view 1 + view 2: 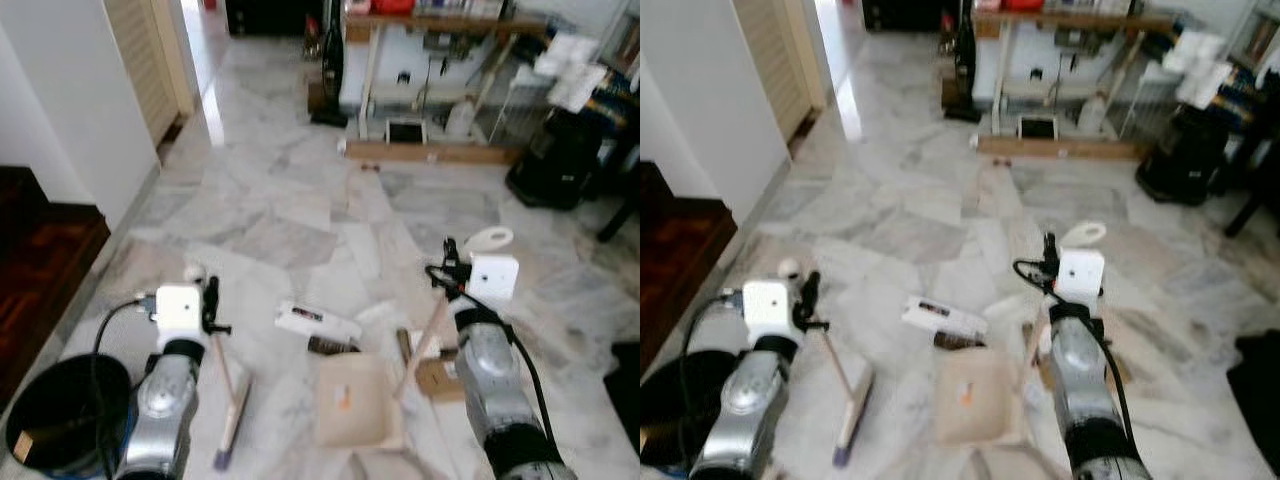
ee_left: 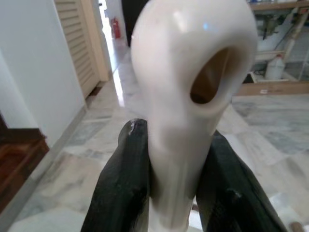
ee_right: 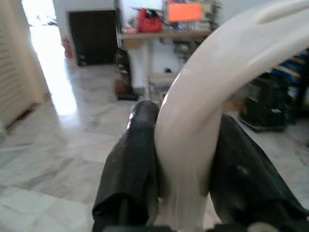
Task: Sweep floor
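Two-handed for now: grips the brush (image 1: pixel 232 420) in the left pincer (image 2: pixel 176 140) and the dustpan (image 1: pixel 350 400) in the right pincer (image 3: pixel 186 121). Clamps both black fingers against the white looped top of the brush handle, with no gap on either side, so fully closed on it. Does the same on the right, squeezing the curved white grip of the dustpan from both sides.

Holds each tool high by its end, probably to let the long handles reach down to the floor (image 1: pixel 300 200) without bending low. Keeps the brush head slanted on the marble just to the right of the left arm, bristles down. Rests the pan flat between the two arms, mouth seemingly turned toward the litter, ready to receive it.

Faces the mess directly: a white wrapper (image 1: pixel 318 322) just beyond the pan, a cardboard scrap (image 1: pixel 438 378) beside the pan's handle near the right arm. Leaves that litter still outside the pan, so sweeping judged barely under way. Stands with a black bin (image 1: pixel 60 405) at the left, likely placed close for emptying the pan afterwards.
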Robot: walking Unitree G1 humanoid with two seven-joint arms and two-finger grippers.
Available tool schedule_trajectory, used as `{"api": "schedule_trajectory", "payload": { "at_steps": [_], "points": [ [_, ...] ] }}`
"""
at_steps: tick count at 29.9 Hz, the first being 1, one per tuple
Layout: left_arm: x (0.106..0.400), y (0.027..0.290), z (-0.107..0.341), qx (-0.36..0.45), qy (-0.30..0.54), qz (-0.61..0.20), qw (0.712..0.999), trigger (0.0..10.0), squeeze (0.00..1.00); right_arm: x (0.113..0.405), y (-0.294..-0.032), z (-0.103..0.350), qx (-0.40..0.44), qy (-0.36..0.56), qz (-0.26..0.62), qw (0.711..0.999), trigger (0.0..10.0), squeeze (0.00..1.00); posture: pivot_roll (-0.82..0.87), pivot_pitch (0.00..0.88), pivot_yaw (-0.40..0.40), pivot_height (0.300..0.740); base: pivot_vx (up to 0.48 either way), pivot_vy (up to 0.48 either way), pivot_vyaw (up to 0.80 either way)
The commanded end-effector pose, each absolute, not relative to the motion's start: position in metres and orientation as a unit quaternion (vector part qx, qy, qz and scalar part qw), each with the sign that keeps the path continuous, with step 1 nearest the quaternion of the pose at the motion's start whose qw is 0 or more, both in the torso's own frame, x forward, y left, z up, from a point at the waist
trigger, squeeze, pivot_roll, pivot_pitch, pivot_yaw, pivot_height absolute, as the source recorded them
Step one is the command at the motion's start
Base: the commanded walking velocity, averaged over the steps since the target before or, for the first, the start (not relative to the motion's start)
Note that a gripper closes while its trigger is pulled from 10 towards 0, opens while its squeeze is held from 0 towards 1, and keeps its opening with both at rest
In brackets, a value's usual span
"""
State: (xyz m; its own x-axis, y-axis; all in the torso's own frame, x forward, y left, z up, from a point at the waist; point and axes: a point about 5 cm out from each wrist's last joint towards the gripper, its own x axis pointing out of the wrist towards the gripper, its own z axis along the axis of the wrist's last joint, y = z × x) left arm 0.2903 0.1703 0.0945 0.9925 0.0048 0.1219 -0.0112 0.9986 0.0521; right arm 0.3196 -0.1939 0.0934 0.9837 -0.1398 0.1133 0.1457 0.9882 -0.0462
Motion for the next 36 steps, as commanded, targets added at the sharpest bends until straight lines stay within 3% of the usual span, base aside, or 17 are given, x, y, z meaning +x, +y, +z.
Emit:
{"api": "schedule_trajectory", "payload": {
  "at_steps": [1,36],
  "points": [
    [0.2944,0.1703,0.1071,0.026,-0.085,0.000,0.996,10.0,0.00,0.3262,-0.1905,0.1085,-0.030,-0.085,-0.067,0.994,10.0,0.00,0.03,0.000,0.001,0.740,0.337,0.000,0.00],
    [0.2947,0.1679,0.1108,0.026,-0.090,-0.007,0.996,10.0,0.00,0.3260,-0.1880,0.1081,-0.024,-0.087,-0.065,0.994,10.0,0.00,0.03,0.000,0.007,0.740,0.338,0.000,0.00]
  ]
}}
